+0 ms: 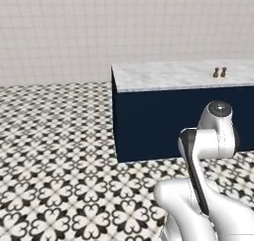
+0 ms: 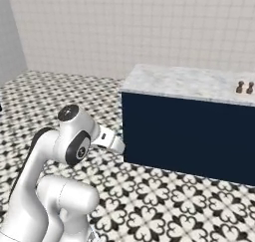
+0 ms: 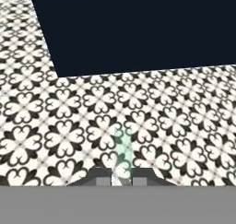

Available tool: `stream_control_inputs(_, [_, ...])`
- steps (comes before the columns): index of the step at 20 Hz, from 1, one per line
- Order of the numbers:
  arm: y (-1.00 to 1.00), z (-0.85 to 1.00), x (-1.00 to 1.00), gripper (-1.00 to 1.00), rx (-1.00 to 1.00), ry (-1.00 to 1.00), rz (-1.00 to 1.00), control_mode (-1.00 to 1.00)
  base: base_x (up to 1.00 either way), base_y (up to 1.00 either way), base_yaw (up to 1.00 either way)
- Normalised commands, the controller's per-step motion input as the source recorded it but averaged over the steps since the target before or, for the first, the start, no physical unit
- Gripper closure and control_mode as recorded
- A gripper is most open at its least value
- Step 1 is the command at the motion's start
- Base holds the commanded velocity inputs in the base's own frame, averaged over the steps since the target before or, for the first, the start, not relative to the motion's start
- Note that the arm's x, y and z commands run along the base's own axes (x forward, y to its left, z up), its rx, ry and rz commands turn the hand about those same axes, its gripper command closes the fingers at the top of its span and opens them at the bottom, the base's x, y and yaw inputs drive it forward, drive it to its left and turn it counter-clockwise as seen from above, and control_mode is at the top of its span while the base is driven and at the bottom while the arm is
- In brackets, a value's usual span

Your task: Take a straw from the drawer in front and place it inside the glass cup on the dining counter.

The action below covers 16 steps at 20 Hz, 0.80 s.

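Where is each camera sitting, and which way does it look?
Left base view: behind the arm's left, facing the dining counter; white arm at lower right.
Right base view: behind the arm's right, facing the same counter; arm at lower left.
Hand view: on the hand, looking down at patterned floor and the counter's navy base; the shut gripper holds nothing.
Both base views share the counter and two small brown shakers.

2 small brown shakers side by side; patterned tile floor; white tiled wall.
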Motion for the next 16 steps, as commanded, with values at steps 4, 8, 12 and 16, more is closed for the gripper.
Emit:
stream_control_inputs(4, [0.00, 0.00, 0.00, 1.00, 0.00, 0.00, 0.00, 1.00, 1.00, 0.89, -0.13])
stream_control_inputs(8, [0.00, 0.00, 0.00, 1.00, 0.00, 0.00, 0.00, 1.00, 1.00, 0.82, -0.19])
stream_control_inputs(12, [0.00, 0.00, 0.00, 1.00, 0.00, 0.00, 0.00, 1.00, 1.00, 0.77, -0.24])
stream_control_inputs(16, [0.00, 0.00, 0.00, 1.00, 0.00, 0.00, 0.00, 1.00, 1.00, 0.75, -0.27])
